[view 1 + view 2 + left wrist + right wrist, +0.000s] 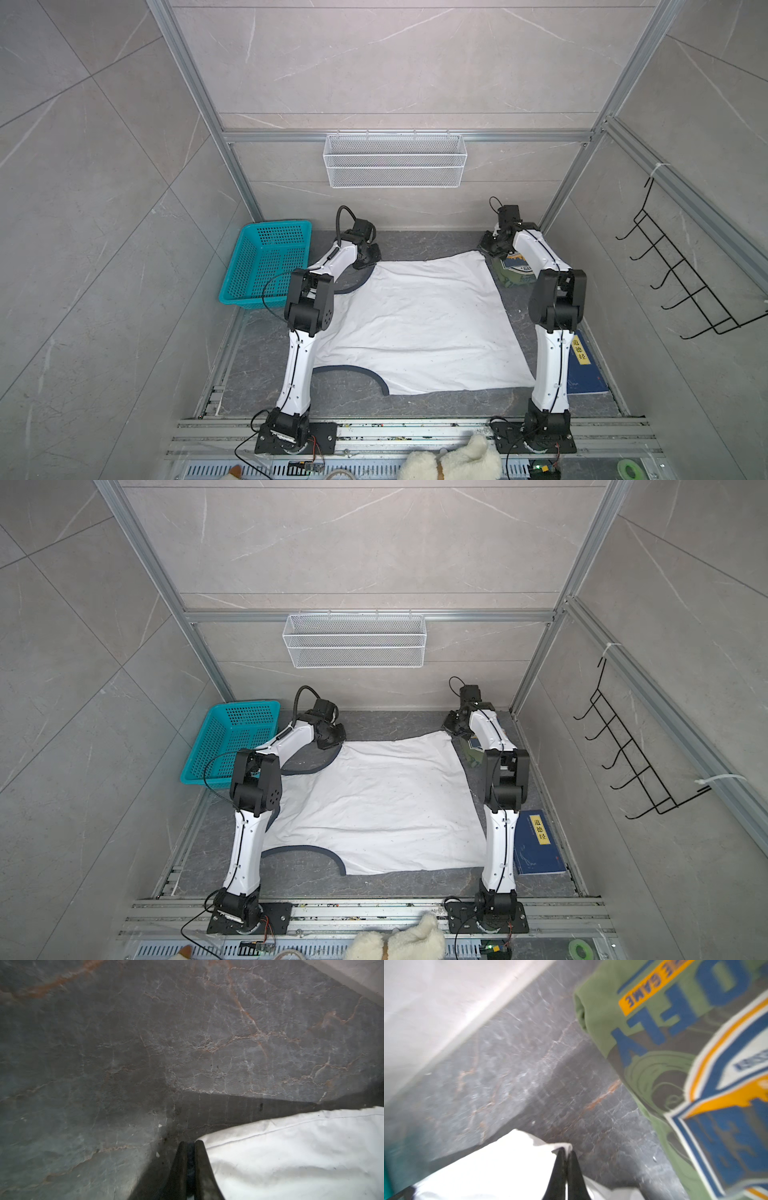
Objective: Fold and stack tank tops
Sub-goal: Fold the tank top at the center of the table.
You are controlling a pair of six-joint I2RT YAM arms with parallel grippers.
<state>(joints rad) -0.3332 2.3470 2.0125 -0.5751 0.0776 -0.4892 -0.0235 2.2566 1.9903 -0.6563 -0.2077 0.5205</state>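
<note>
white tank top [419, 328]: matte cloth, navy trim, spread flat mid-table between arms | olive green tank top [513, 277]: folded, far right, just beside white top | right wrist view alone resolves its badge print [726, 1105] | right gripper [566, 1152]: jaws together, clamping white corner | left gripper [189, 1142]: jaws together at white edge; pinch undetermined | table [145, 1043]: veined grey stone

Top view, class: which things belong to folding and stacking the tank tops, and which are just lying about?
Job: white tank top, olive green tank top.
Lying about: teal basket, wire mesh basket, dark blue book, plush toy.
</note>
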